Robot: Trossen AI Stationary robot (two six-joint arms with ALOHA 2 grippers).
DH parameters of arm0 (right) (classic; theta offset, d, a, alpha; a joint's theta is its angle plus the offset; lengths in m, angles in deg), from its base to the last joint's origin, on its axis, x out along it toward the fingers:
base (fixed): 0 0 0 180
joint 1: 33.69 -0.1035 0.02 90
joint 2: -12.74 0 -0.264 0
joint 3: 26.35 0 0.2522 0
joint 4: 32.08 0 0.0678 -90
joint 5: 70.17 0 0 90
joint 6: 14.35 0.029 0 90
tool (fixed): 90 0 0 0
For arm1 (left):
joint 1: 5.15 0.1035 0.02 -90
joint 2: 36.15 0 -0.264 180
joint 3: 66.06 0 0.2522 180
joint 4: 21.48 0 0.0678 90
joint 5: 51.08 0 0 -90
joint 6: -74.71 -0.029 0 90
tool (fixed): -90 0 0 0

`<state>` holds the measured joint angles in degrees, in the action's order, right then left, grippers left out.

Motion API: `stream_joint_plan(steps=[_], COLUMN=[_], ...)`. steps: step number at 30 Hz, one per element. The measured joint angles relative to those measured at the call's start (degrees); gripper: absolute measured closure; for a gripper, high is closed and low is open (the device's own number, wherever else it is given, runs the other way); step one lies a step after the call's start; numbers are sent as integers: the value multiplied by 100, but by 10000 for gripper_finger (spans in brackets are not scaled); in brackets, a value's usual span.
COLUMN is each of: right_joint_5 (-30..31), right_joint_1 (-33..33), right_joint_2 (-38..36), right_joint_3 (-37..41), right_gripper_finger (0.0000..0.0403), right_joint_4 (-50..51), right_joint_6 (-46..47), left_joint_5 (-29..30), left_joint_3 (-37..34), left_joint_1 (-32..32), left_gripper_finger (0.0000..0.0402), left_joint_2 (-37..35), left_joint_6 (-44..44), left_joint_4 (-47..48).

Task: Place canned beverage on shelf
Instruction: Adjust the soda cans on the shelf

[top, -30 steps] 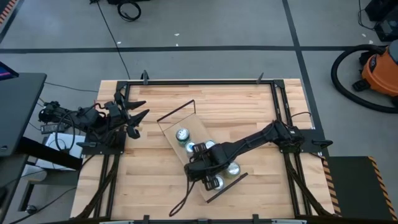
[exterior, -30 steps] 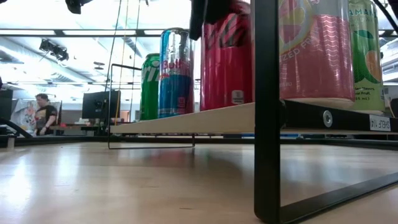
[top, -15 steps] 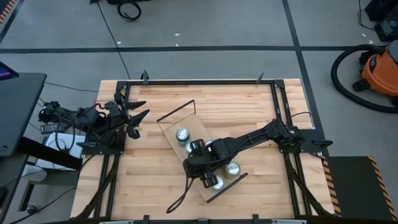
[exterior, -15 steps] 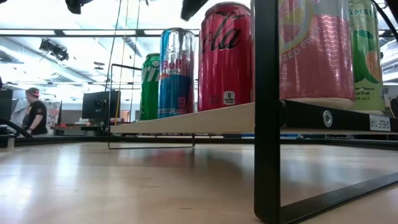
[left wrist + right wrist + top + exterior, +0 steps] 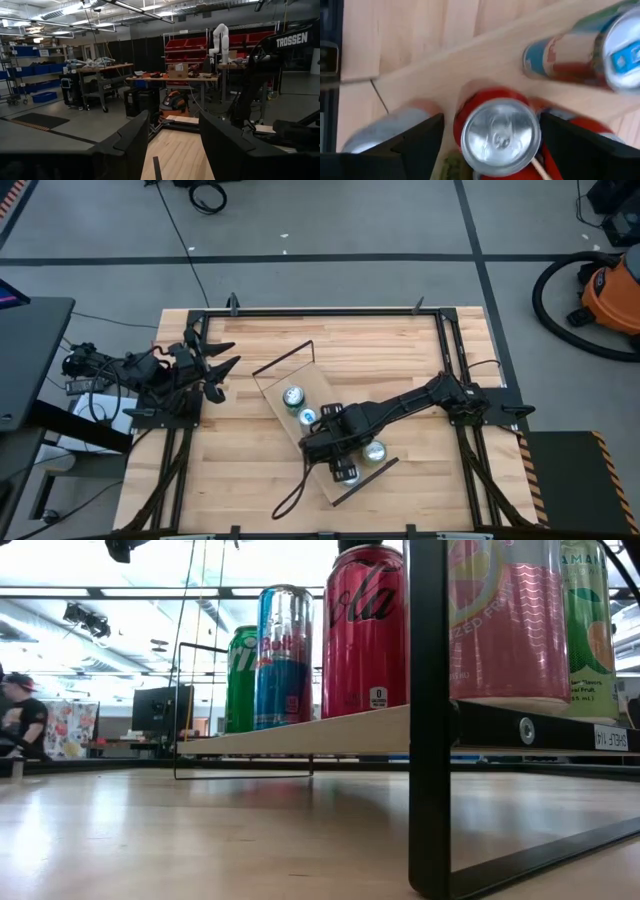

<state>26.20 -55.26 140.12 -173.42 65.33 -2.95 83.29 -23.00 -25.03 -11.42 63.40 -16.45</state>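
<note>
And there's the release: the right claw (image 5: 490, 137) has spread its fingers and lifted clear of the red cola can (image 5: 364, 632), which a second ago still had a dark finger draped over its shoulder. Now the can stands upright and alone on the shelf (image 5: 350, 730), between the blue energy-drink can (image 5: 283, 656) on its left and the pink can (image 5: 508, 620) nearer the camera. The right wrist view looks straight down on its silver lid, a finger either side, not touching. That looks like this placement done. The left claw (image 5: 212, 370) waits open at the desk's (image 5: 240, 480) far-left edge.
</note>
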Motion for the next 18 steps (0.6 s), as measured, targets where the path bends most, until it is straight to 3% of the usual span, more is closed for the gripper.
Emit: stream_joint_plan(steps=[8,18], right_joint_5=[175,151], right_joint_1=[1,-1], right_joint_2=[-4,-24], right_joint_3=[105,332], right_gripper_finger=[59,100], right_joint_4=[150,-215], right_joint_6=[-92,-552], left_joint_5=[-1,1], left_joint_3=[0,0], left_joint_1=[1,1], left_gripper_finger=[219,219], left_joint_2=[-2,0], left_joint_6=[2,17], left_joint_4=[0,0])
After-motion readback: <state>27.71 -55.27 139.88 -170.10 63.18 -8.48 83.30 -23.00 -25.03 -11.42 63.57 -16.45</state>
